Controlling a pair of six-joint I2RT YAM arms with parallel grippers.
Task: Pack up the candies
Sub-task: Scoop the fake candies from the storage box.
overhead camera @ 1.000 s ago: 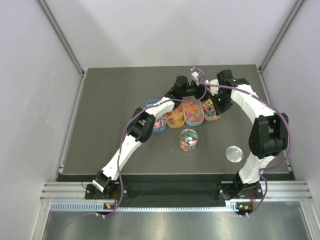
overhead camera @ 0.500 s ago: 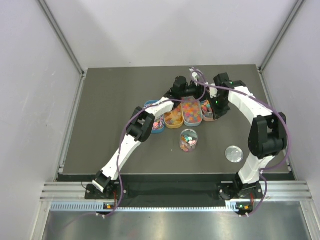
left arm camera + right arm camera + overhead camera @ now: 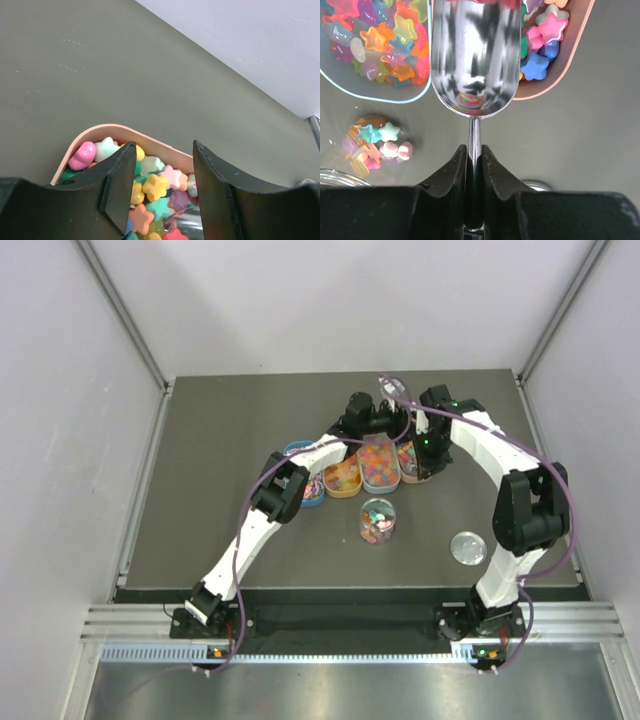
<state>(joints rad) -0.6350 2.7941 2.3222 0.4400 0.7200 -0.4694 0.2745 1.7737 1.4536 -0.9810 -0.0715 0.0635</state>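
Setting: robot lab test cell. You have plain white panel walls (image 3: 90, 490), aluminium frame posts (image 3: 122, 315), a dark grey table (image 3: 220, 510), and a left arm (image 3: 235, 555) and right arm (image 3: 500, 578) bolted to a metal rail (image 3: 330, 625) at its near edge.

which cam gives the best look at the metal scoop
The right wrist view: the scoop fills the frame, bowl and handle both plain, its handle clamped in the right pincer. The left wrist view catches only a shiny sliver, probably its bowl. In the top external view the right arm hides it.
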